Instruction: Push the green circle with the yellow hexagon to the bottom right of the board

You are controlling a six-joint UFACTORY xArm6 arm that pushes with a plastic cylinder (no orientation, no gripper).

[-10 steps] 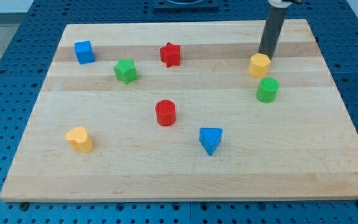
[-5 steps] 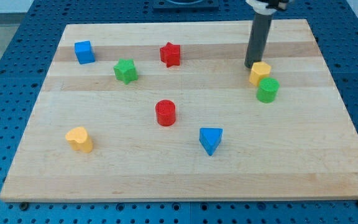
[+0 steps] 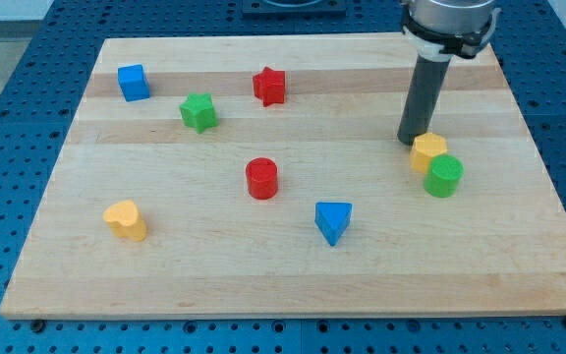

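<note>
**Tip pressing the yellow hexagon against the green circle**

My tip (image 3: 413,141) is sitting at the yellow hexagon's (image 3: 427,152) 10 o'clock edge, touching it or just beside it. There are no jaws on this rod, so nothing is spreading or pinching. The yellow hexagon is touching the green circle (image 3: 444,176), which is lying at its 4 o'clock. Both are resting on the right half of the desk (image 3: 165,265), around mid-height, well apart from the bottom right corner.

The other blocks are lying well apart from the pair. From the red cylinder (image 3: 261,178) near the middle, the blue triangle (image 3: 333,221) is sitting at 4 o'clock, the yellow block (image 3: 126,219) at 8 o'clock, the green star (image 3: 198,111) at 10 o'clock, the red star (image 3: 269,86) at 12 o'clock. The blue cube (image 3: 134,82) is occupying the far 10 o'clock corner.
</note>
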